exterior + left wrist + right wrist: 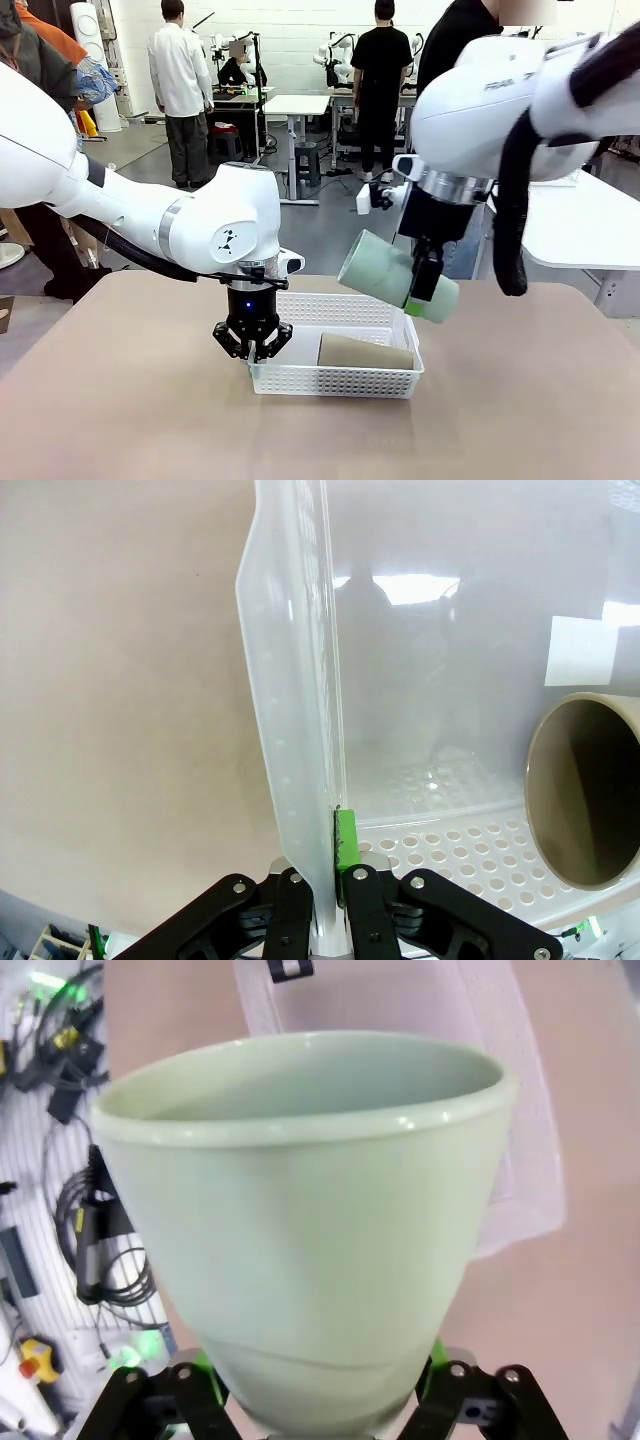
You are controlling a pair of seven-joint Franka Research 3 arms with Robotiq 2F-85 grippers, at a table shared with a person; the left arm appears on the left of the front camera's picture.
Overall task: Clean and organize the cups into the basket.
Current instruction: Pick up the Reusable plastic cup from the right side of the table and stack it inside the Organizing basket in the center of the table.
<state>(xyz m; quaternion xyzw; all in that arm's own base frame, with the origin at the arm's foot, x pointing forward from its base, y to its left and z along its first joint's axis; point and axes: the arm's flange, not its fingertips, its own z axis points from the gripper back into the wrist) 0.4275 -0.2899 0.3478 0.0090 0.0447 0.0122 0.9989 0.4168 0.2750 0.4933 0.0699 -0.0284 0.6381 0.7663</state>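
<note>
At the near left corner of the white basket (340,380), which stands in the middle of the brown desk (120,400), the left arm (215,225) points straight down. The left jaws are clenched on the thin side wall of the basket. The left wrist view shows this well: the two black fingers are pressed together with the translucent wall (290,730) between them, and one green pad (345,838) lies flat against the inner side of that wall. The basket is shallow and rectangular, with rows of small holes in its sides. Inside it, toward the right side, a tan cup (365,352) lies on its side. In the left wrist view its round mouth (585,790) faces the left jaws, and the inside of it is dark. A little farther and higher, above the far right corner of the basket, the right arm (480,110) holds the mint green cup (395,275) in the air. The right jaws stand wide and are grasping this cup near its narrow bottom, one finger on each side. The cup (310,1220) is pale, glossy and smooth, wider at the rim. It is tilted almost flat, with the mouth turned to the robot's left. Beyond the desk, at its far side, a person (450,40) in dark clothes stands.
</note>
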